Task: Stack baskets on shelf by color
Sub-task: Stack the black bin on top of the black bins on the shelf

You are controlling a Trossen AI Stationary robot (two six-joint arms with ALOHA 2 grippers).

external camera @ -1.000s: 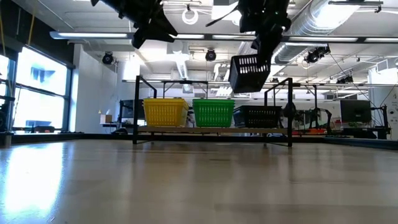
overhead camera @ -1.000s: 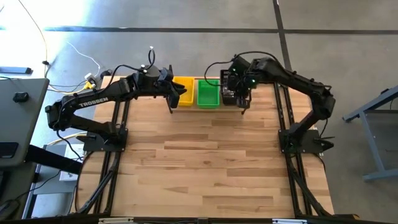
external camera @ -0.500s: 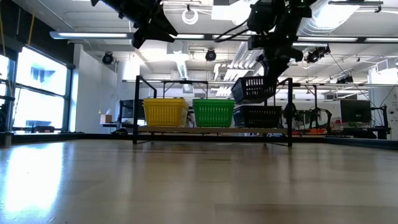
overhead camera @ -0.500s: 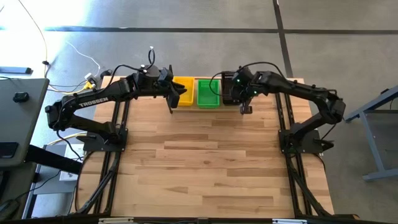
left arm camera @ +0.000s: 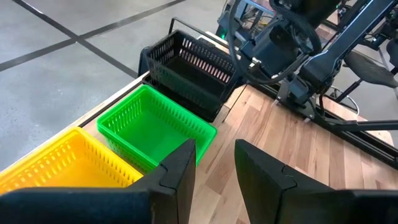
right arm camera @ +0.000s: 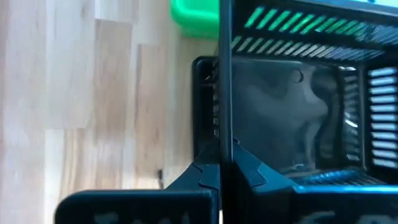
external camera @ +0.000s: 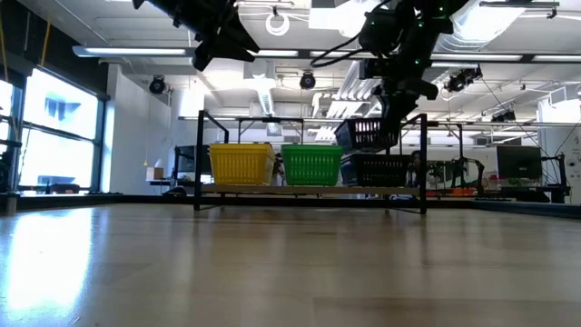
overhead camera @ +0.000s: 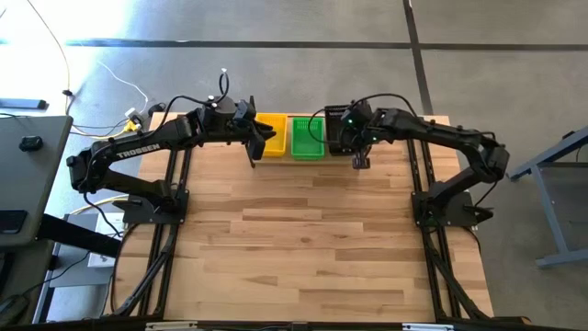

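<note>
On the shelf (external camera: 272, 190) at the table's far edge stand a yellow basket (external camera: 241, 164), a green basket (external camera: 311, 164) and a black basket (external camera: 381, 171), each resting on its bottom. My right gripper (external camera: 396, 102) is shut on a second black basket (external camera: 367, 134), which hangs tilted just above the black one on the shelf (left arm camera: 184, 98). In the high view this held basket (overhead camera: 339, 138) lies right of the green basket (overhead camera: 308, 138). My left gripper (left arm camera: 214, 165) is open and hovers near the yellow basket (overhead camera: 268, 136), high above the table (external camera: 222, 41). My right gripper holds the upper black basket by the rim of a side wall (right arm camera: 221, 134), pinched with one finger inside the basket and one outside. It comes from above, pointing down. The basket hangs tilted below the fingers; whether it touches the black basket beneath cannot be told.
The shelf's black upright frames (external camera: 424, 163) stand at both ends, the right one close to the held basket. The wooden tabletop (overhead camera: 303, 230) stretches in front of the shelf. Cables and a grey cabinet (overhead camera: 28, 175) lie off the table's left side.
My right gripper has come down toward the black basket on the shelf, still shut on the second black basket. That basket has dropped from well above the shelf to just over the lower black one and hangs less steeply tipped than before.
</note>
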